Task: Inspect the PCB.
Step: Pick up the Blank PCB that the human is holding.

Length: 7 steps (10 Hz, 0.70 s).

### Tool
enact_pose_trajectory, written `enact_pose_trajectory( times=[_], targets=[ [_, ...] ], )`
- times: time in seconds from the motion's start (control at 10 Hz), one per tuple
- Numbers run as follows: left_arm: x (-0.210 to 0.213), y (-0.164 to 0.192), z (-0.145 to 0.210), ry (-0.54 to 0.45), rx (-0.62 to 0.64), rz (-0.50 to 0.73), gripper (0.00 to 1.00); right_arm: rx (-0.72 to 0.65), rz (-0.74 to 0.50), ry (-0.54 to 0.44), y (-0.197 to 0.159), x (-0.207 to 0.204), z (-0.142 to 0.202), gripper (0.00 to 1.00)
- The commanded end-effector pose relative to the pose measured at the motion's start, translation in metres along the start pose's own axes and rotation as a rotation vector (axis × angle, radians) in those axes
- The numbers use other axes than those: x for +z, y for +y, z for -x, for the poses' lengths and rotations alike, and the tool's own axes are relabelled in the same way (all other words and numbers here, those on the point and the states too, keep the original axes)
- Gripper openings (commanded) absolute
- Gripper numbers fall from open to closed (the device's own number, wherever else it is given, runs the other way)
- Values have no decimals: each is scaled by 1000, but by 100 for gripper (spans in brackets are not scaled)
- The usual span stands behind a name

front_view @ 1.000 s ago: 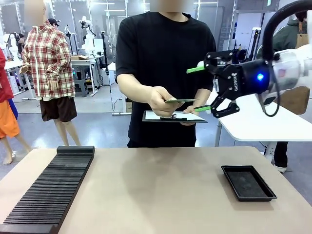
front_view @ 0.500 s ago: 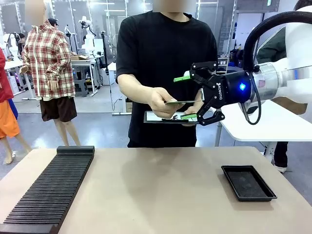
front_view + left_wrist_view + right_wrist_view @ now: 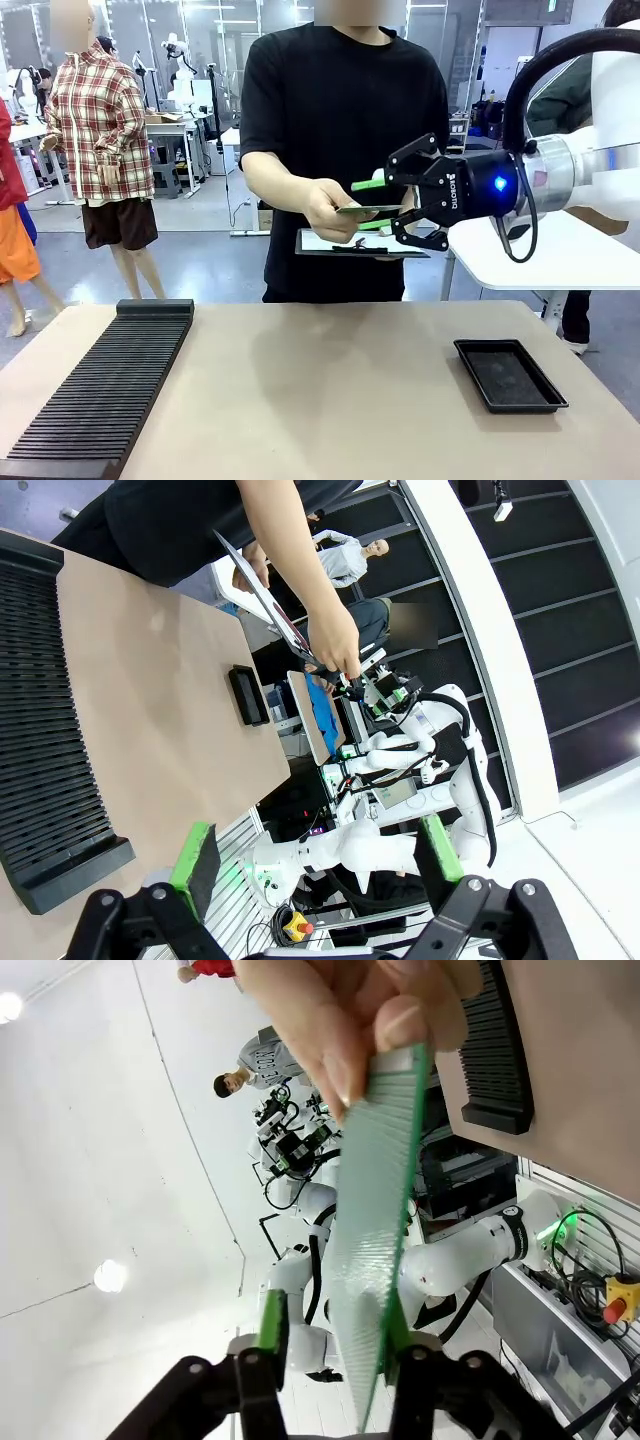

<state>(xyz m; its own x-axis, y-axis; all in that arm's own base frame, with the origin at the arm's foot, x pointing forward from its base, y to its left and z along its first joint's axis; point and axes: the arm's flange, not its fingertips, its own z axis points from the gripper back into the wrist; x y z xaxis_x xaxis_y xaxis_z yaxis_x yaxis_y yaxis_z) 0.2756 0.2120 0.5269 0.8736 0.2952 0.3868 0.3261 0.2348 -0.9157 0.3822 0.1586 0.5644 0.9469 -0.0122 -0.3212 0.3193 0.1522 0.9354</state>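
The person at the far side holds the PCB (image 3: pixel 366 209), a thin green board, flat and edge-on in one hand (image 3: pixel 328 207) above the table. My right gripper (image 3: pixel 372 204) reaches in from the right, its green pads (image 3: pixel 368 185) standing above and below the board's free end. In the right wrist view the finely dotted PCB (image 3: pixel 378 1210) runs down between the pads (image 3: pixel 272 1322), against one and with a gap to the other; the right gripper (image 3: pixel 333 1326) is closing. My left gripper (image 3: pixel 318 858) is open with nothing between its fingers.
In the other hand the person holds a dark clipboard with white paper (image 3: pixel 358 243) just under the board. A shallow black tray (image 3: pixel 510 375) lies at the right of the table (image 3: pixel 320 400). A long black slotted rack (image 3: pixel 100 390) lies at the left.
My right gripper moved left onto the PCB's free end, and its fingers narrowed around the board. The person's hand stayed in place.
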Motion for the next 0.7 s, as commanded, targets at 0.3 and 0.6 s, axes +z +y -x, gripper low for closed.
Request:
enact_pose_trajectory(
  times=[0.3,0.6],
  targets=[
    [-1,-2,1,5,-10,3,100,20,-32,4,-10,-6,4,0],
    [-1,-2,1,5,-10,3,100,27,-43,0,-10,-7,3,0]
  ],
)
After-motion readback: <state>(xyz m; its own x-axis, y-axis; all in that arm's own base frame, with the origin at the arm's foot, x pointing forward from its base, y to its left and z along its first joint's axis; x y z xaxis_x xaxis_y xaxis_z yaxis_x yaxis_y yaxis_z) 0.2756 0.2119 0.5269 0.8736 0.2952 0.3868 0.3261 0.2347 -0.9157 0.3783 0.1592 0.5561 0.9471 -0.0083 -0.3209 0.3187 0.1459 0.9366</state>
